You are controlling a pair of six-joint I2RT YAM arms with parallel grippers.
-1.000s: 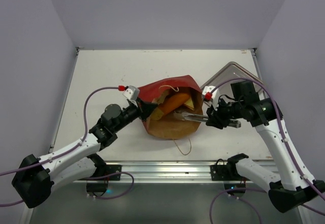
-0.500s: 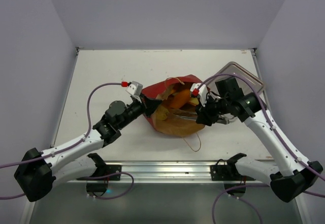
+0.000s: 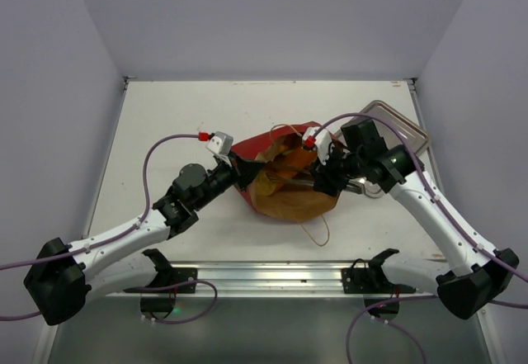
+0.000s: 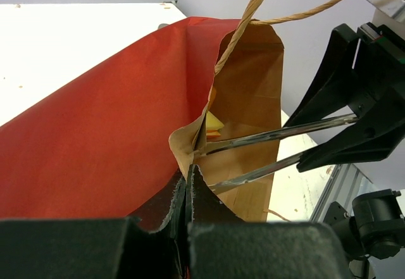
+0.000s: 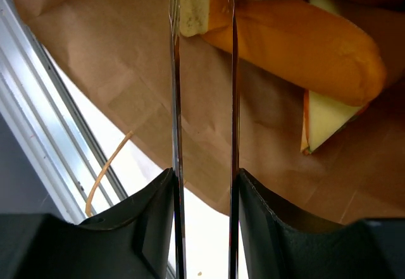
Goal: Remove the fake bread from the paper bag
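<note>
The paper bag (image 3: pixel 285 195), red outside (image 4: pixel 107 121) and brown inside (image 5: pixel 114 57), lies on its side with its mouth toward the right arm. My left gripper (image 3: pixel 238 168) is shut on the bag's rim (image 4: pixel 183 155) and holds the mouth up. My right gripper (image 3: pixel 318 182) reaches into the bag with two long metal blades. The blades sit against both sides of a speckled bread slice (image 5: pixel 201 4). A long golden loaf (image 5: pixel 304 45) and a pale wedge (image 5: pixel 323 117) lie beside it. The blades (image 4: pixel 266 136) also show in the left wrist view.
A silver metal tray (image 3: pixel 403 125) stands at the back right, behind my right arm. A loose tan handle (image 3: pixel 318 230) trails from the bag toward the metal rail at the table's near edge (image 3: pixel 272 273).
My right arm has pushed left, its blades going from the bag's mouth deep into the bag. The bag and my left gripper have shifted slightly right and back.
</note>
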